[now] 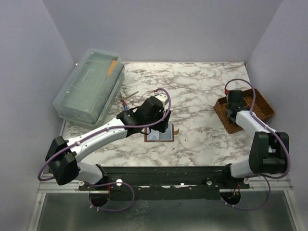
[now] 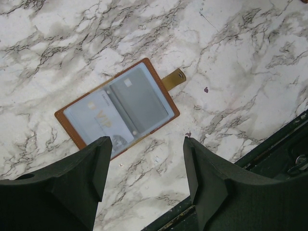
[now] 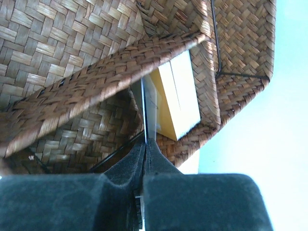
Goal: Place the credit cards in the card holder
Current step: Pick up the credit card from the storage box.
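The card holder (image 1: 159, 136) lies open and flat on the marble table, snap tab to the right. In the left wrist view the card holder (image 2: 72, 130) shows a grey card (image 2: 139, 96) in its right half and a pale VIP card (image 2: 98, 115) in its left half. My left gripper (image 2: 147, 144) is open and empty well above the table; it also shows in the top view (image 1: 162, 124). My right gripper (image 3: 145, 142) is shut on the edge of a thin card (image 3: 144, 110) standing inside the woven basket (image 3: 72, 29); it reaches into the basket in the top view (image 1: 231, 114).
The brown woven basket (image 1: 263, 108) stands at the right edge. A yellow-and-white flat item (image 3: 175, 94) stands in it beside the held card. A clear plastic lidded box (image 1: 89, 86) sits at the back left, with small tools (image 1: 128, 99) next to it. A black rail (image 2: 269, 144) runs along the table's near edge.
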`<state>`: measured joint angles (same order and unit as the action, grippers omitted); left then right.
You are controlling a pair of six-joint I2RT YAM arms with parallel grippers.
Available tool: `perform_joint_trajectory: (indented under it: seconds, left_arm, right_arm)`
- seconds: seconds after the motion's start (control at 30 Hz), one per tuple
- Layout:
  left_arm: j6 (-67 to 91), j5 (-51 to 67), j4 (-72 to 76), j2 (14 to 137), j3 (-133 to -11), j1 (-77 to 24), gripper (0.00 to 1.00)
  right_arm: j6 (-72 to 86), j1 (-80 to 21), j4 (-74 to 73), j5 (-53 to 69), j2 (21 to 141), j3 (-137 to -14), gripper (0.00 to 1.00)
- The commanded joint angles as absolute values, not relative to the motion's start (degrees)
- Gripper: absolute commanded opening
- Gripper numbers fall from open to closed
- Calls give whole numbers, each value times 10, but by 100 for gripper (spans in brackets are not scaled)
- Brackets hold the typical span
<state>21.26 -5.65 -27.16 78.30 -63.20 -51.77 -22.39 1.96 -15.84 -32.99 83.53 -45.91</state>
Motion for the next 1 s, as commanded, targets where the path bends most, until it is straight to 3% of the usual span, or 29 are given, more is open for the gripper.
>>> perform_joint_trajectory:
  seconds: [0.0,0.47,0.73,0.83,0.97]
  left_arm:
    - [205,-59,-278,792,-627,-519,68]
    - [237,85,-242,819,-617,-417,68]
    - [261,198,-197,842,-602,-366,68]
    - [279,279,-172,859,-599,-350,68]
    - [336,368,-121,876,-600,-342,68]
  right_arm:
    - [-179,24,-234,-313,795,-489,0]
    - [-10,24,-354,-211,746,-625,0]
    - [50,24,-341,-164,733,-621,0]
    - [96,24,-373,-28,745,-647,0]
    - [154,22,-354,284,751,-633,0]
